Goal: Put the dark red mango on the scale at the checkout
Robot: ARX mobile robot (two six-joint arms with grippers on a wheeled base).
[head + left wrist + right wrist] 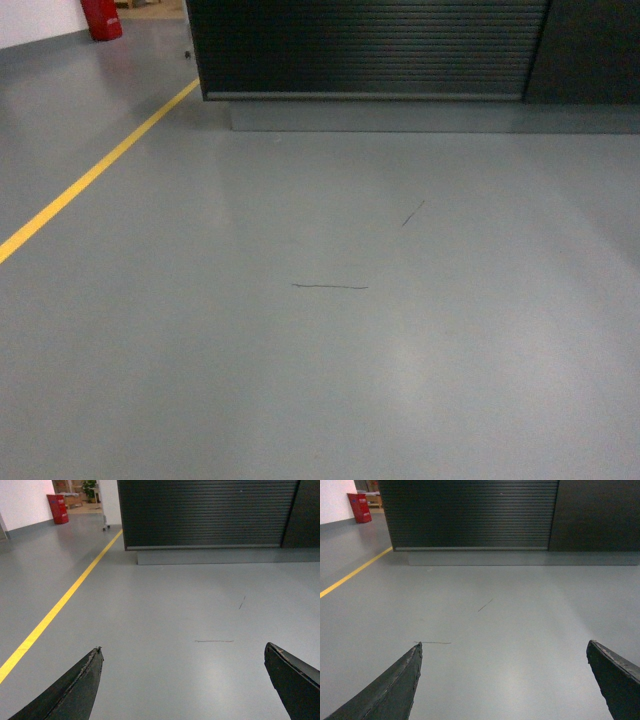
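Note:
The checkout (370, 50) shows only as a dark slatted front on a grey plinth, straight ahead across the floor; it also fills the top of the left wrist view (210, 515) and the right wrist view (470, 515). Its top is out of view. The dark red mango and the scale are out of view. My left gripper (184, 649) is open, its two black fingers wide apart over bare floor. My right gripper (505, 644) is open too, with nothing between its fingers. Neither gripper appears in the head view.
Grey floor (320, 330) stretches between me and the counter. A yellow line (90, 175) runs diagonally on the left. A red object (100, 18) stands at the far left by a white wall. Dark flat panels (590, 50) adjoin the slatted front on the right.

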